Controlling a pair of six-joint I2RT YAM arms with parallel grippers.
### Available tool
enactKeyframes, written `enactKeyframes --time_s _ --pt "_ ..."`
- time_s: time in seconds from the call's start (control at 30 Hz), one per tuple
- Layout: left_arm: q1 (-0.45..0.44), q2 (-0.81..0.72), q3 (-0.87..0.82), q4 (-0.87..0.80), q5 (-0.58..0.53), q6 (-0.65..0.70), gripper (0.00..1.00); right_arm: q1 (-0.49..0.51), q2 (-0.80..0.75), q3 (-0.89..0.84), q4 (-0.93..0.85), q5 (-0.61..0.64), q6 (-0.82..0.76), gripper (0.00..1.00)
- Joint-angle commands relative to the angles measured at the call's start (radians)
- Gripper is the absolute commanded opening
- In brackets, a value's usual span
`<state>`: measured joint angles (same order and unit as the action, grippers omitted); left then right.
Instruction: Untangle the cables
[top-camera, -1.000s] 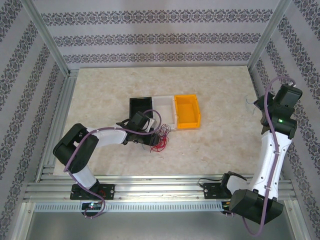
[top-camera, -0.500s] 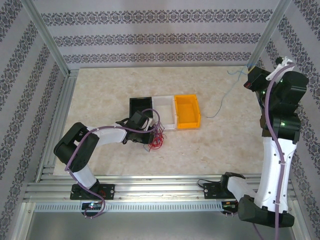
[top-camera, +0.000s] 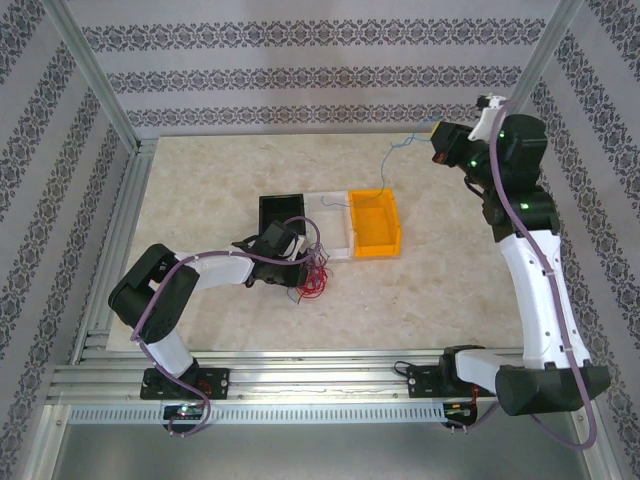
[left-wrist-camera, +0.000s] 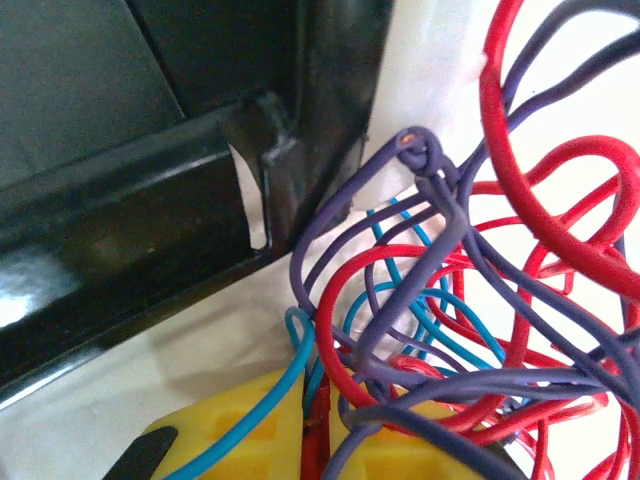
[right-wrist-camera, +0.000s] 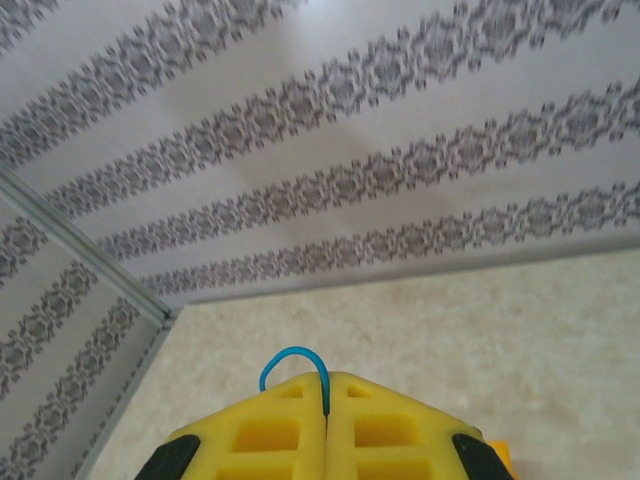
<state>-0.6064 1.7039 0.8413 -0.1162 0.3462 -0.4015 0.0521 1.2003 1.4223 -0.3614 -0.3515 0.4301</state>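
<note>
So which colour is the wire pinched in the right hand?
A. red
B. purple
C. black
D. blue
D: in the right wrist view a loop of blue wire pokes out from between the closed yellow fingers of the right hand. From above, that thin wire hangs from the raised hand down towards the yellow bin.
</note>
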Motion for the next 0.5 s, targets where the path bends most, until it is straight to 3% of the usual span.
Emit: enactKeyframes --time_s 0.0,0.27,0.47 --pt "-0.001 0.056 -0.005 -0.054 -0.007 0.009 0.0 0.024 -0.003 -0.033 0.045 0.026 -0.024 0.0" --pt "-0.001 0.066 0.009 -0.059 -0.015 0.01 0.0 0.029 -0.026 0.006 0.096 -0.027 -0.044 0.0" --pt "-0.001 0.085 0.01 -0.056 -0.022 0.009 0.0 0.029 -0.077 0.018 0.124 0.017 -0.064 0.0"
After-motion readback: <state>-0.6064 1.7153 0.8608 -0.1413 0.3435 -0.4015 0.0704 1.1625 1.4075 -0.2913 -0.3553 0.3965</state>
